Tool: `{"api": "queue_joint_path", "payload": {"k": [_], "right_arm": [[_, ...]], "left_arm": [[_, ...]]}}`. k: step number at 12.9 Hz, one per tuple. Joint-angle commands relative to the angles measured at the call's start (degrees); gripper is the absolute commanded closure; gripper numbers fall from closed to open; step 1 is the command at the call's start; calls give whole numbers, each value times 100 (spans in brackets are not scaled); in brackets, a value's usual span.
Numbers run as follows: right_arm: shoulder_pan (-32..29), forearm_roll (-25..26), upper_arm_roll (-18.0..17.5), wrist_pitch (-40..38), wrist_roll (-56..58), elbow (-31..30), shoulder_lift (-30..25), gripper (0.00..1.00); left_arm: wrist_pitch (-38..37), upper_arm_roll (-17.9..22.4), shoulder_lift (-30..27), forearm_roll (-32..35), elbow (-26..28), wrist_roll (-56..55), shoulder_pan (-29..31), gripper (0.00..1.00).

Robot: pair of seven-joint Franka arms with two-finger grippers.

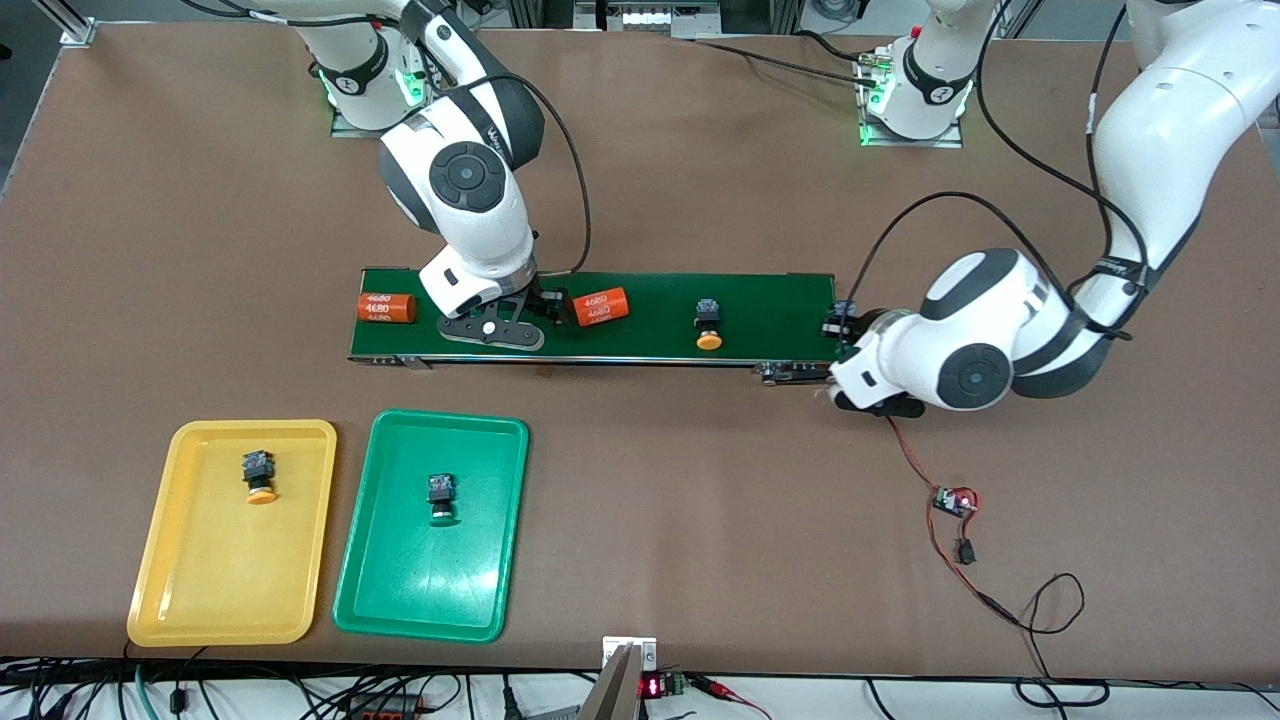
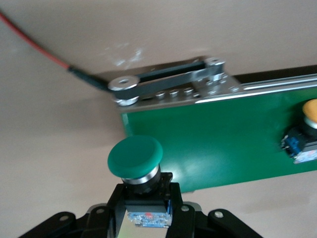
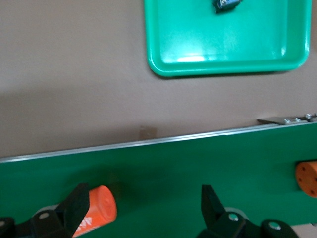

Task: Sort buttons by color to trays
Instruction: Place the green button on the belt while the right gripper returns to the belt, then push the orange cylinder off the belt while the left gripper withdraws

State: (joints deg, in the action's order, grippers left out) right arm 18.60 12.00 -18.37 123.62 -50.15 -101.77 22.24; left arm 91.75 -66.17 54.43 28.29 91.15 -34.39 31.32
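I've got a green-capped button [image 2: 136, 157] clamped in the left pincer [image 2: 143, 210], up over the left arm's end of the long green belt [image 1: 770, 300], close to the metal bracket [image 2: 168, 84] and the red wire [image 1: 905, 450] there. A yellow-capped button [image 1: 708, 325] sits on the belt, toward that same end. Another yellow-capped button [image 1: 259, 478] lies in the yellow tray [image 1: 190, 590], which sits near the table's [image 1: 700, 520] front-camera edge at the right arm's end, and a second green one [image 1: 441, 497] rests in the green tray [image 1: 400, 600] just beside it. My right pincer [image 3: 143, 213] hangs well above the belt with fingers spread wide, nothing between them. Two orange 4680 cylinders crowd it: one [image 1: 386, 307] toward the belt's right-arm end, one [image 1: 600, 306] beside the pincer toward mid-belt. A small circuit board [image 1: 953, 501] lies on the table near the red wire.
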Motion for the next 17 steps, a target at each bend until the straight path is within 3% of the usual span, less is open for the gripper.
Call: {"api": "queue_joint_path", "payload": {"k": [1,3,4,6,10,15,17], "right_arm": [[-93,-40,-88,197,-126,-98,-71,0],[-111,-40,-88,215,-117,-98,-70,0],[-111,-40,-88,250,-117,-98,-62,0],[-111,-40,-88,259,-117,-98,-27,0],[-119,-40,-88,259,-117,-98,-18,0],[-32,-258,-262,259,-187,-229,70,0],[21,-294,-421,372,-582,-256,88,0]], "left_arm": [[115,340,24,-105,-18,20,-388,71],[115,368,59,-105,113,-24,-539,71],[115,368,59,-105,149,-24,-574,66],[89,368,33,-96,132,-120,-592,0],[-112,210,-265,-61,-271,-77,-145,0],[-1394,34,-327,80,-2255,143,-47,0],[-1537,129,-668,106,-2583,370,-47,0]]}}
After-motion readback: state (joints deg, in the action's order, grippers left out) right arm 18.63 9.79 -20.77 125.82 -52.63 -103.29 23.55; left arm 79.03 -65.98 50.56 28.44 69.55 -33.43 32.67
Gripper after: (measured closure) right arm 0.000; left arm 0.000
